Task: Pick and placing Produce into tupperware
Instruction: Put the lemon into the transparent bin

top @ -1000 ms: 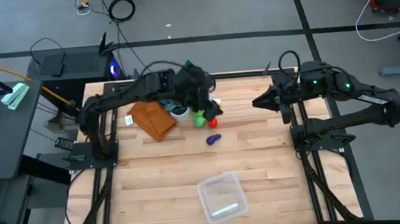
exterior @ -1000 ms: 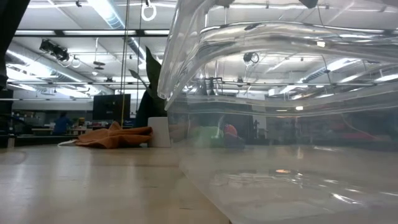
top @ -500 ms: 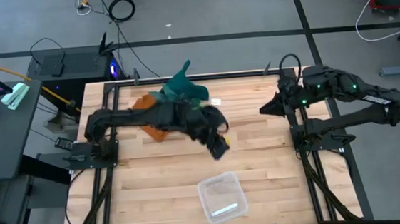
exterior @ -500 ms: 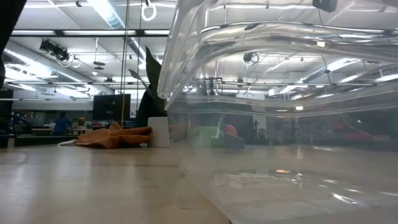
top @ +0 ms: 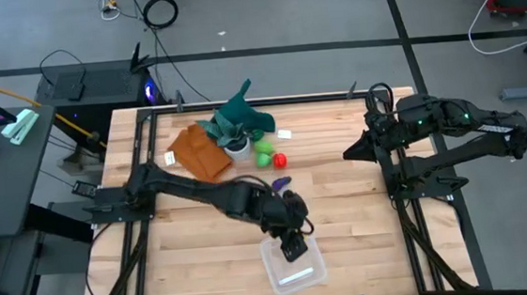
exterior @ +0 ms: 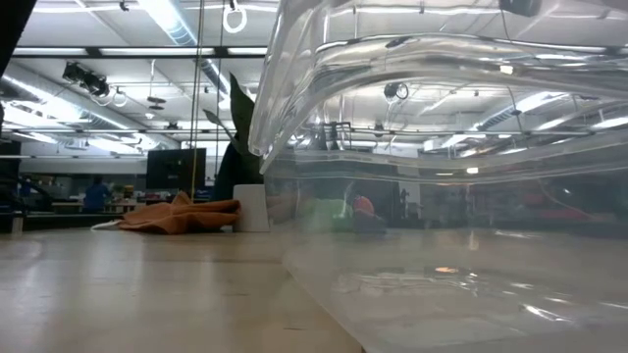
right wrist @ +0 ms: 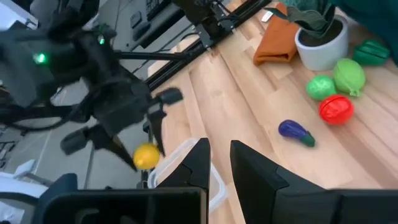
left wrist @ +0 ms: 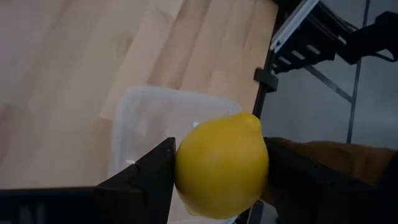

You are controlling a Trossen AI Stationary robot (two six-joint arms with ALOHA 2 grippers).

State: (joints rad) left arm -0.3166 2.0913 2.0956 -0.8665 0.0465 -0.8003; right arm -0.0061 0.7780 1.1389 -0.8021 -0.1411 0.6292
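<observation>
A yellow lemon point(left wrist: 221, 165) is clamped in my left gripper point(top: 293, 246), which hangs high above the clear tupperware point(top: 297, 269) near the table's near edge. The right wrist view shows the same lemon point(right wrist: 147, 155) in those fingers. Two green pieces point(top: 264, 151), a red one point(top: 280, 159) and a purple one point(top: 280, 182) lie on the wood at the far middle. My right gripper point(top: 347, 150) waits shut, raised at the right side. My left gripper pinches the lemon by two opposite sides point(left wrist: 184, 168) between its two fingers point(left wrist: 152, 177). The fingers slant down from the table's left and far side. The lemon is lifted clear and hangs over the tupperware's floor point(left wrist: 155, 121).
A white pot with teal leaves point(top: 237, 142) and an orange-brown cloth point(top: 198, 154) stand at the far left of the produce. The tupperware's wall point(exterior: 412, 147) fills most of the low view. Bare wood lies between the produce and the tupperware.
My left gripper has swung from the produce by the pot toward the table's near edge and down, carrying the lemon. It now hangs over the tupperware. The other pieces and the tupperware have stayed put.
</observation>
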